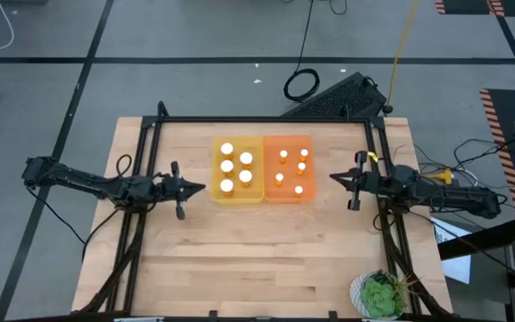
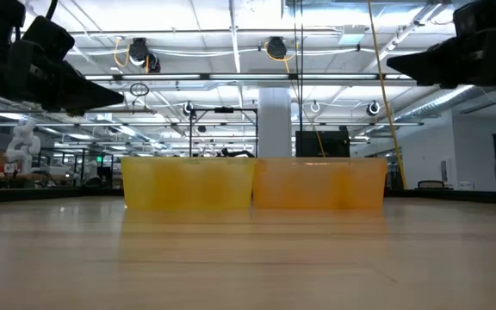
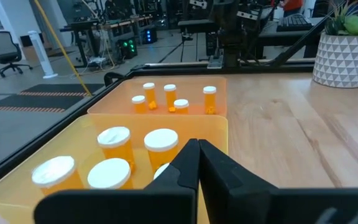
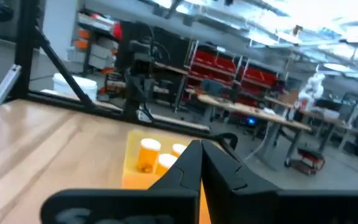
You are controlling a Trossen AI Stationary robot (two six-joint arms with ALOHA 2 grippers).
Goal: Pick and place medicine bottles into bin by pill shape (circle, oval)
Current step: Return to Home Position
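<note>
Both pincers are held clenched and empty: left gripper (image 1: 202, 188) at nine o'clock of the yellow plastic bin (image 1: 237, 169), right gripper (image 1: 333, 177) at three o'clock of the orange plastic bin (image 1: 288, 169). Every amber white-capped medicine bottle (image 1: 227, 165) stands upright, apparently already binned.

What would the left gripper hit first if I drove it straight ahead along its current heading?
Most likely nothing at the yellow bin. The left gripper, fingers shut, points over it. In the low view it rides above the bin rim, so it would likely pass over the large-capped bottles; its height is hard to judge.
</note>
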